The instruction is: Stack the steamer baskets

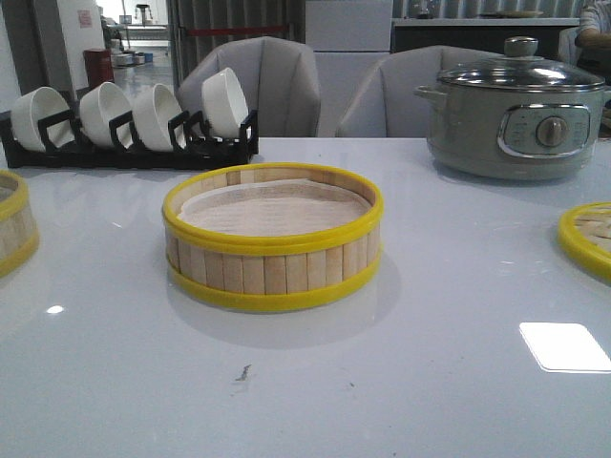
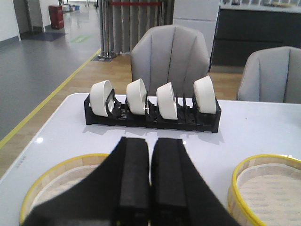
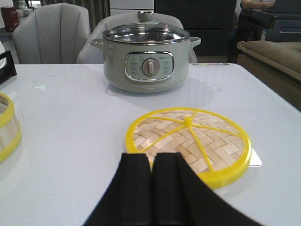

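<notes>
Nothing is being held at this moment: the left gripper (image 2: 150, 188) is showing its two black fingers pressed together with only a thin seam between them, and the right gripper (image 3: 151, 188) is sitting the same way, closed on nothing. One steamer basket (image 1: 273, 239) is standing in the middle of the front view on the white table (image 1: 401, 382), and a second steamer basket (image 1: 13, 224) is peeking in at the left edge of that frame; in the left wrist view this second one is lying low in the frame, partly behind the fingers. The step in hand looks like the first pickup, so the left fingers would need to be opening wide before coming down over one wall of the near basket, gripping the slatted wall between the yellow rims rather than the slippery rim itself, then lifting level so the basket is settling squarely onto the centre one. The centre basket is holding only a pale liner sheet (image 1: 272, 212). At the right edge of the front view the woven lid (image 1: 590, 239) is lying flat, and the grey-green pot (image 1: 516, 119) is standing closed under its glass lid at upper right. At upper left, a black rack (image 1: 129, 148) is carrying four white bowls on edge.
</notes>
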